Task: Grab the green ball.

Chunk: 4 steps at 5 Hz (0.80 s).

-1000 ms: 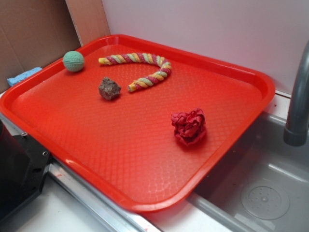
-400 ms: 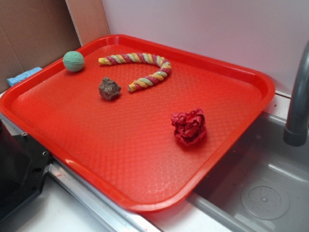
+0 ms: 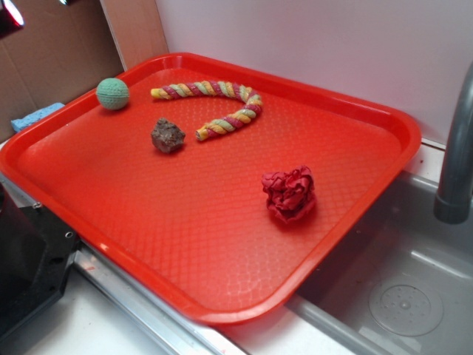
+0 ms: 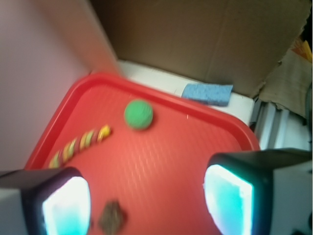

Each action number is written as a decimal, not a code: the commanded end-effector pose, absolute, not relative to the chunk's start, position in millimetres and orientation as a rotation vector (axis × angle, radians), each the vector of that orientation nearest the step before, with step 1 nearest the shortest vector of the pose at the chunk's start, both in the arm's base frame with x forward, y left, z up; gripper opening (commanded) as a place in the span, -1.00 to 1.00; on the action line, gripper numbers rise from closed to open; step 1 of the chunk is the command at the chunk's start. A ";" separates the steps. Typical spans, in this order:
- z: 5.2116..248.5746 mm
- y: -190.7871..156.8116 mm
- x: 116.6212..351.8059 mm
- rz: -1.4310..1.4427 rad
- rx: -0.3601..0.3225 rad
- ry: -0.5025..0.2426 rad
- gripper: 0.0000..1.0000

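Observation:
The green ball [image 3: 112,94] lies at the far left corner of the red tray [image 3: 369,111], alone and untouched. In the wrist view the green ball [image 4: 139,114] sits well ahead of my gripper [image 4: 146,200]. The gripper hangs high above the tray [image 4: 195,142] and is open, its two fingers [image 4: 66,205] wide apart with nothing between them. In the exterior view only a sliver of the arm [image 3: 7,15] shows, at the top left corner.
On the tray lie a brown rock [image 3: 168,136], a striped rope [image 3: 214,103] and a red cloth wad [image 3: 290,194]. A blue sponge [image 3: 35,116] lies beyond the rim by the cardboard wall. A sink [image 3: 399,281] and faucet [image 3: 454,163] are at the right.
A sliver of the arm has come into the exterior view at the top left corner. The ball, rock, rope and cloth have not moved.

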<state>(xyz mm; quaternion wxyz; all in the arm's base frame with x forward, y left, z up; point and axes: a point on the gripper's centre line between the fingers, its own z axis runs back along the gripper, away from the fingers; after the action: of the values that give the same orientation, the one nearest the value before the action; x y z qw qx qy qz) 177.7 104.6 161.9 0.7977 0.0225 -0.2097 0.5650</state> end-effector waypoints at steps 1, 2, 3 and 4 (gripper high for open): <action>113.2 139.8 196.8 1.300 0.139 -0.508 1.00; 88.8 149.6 206.0 1.300 0.132 -0.519 1.00; 61.0 160.3 219.0 1.277 0.129 -0.489 1.00; 44.8 167.8 228.2 1.268 0.153 -0.484 1.00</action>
<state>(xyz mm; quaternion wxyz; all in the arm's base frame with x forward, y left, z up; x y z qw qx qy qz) 232.2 159.6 32.2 0.7832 0.0727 -0.2033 0.5831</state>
